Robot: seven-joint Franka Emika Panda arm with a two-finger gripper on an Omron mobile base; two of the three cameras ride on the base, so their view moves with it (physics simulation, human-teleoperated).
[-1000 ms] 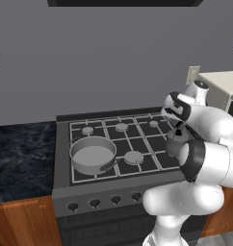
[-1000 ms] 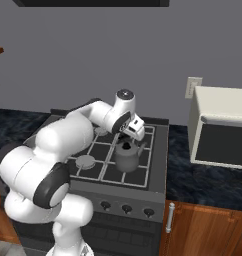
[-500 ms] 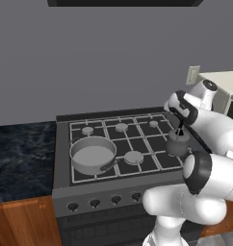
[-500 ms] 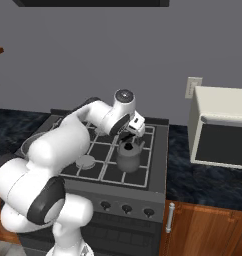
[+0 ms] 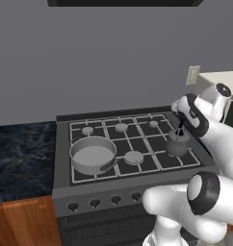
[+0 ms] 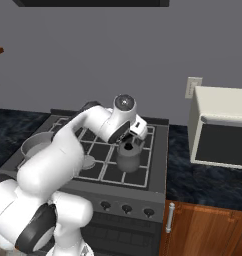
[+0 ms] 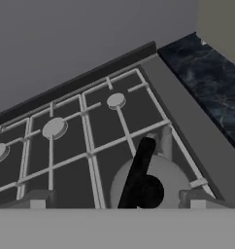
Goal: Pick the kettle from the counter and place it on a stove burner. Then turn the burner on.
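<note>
- Black cooktop [image 5: 137, 134] fills mid-frame; the kettle [image 6: 128, 156] stands on its front right grate.
- Gripper [image 6: 133, 141] hovers just above the kettle's handle [image 7: 139, 175], jaws wide, holding nothing.
- Best lift clear, then reach the front knobs [image 6: 126, 208].

I see a wide grey saucepan [image 5: 93, 156] on the cooktop's front-left grate. A cream microwave [image 6: 222, 128] stands to my right — beside it, a wall outlet [image 6: 193, 87]. Dark control knobs [image 6: 126, 208] line the stove front.
</note>
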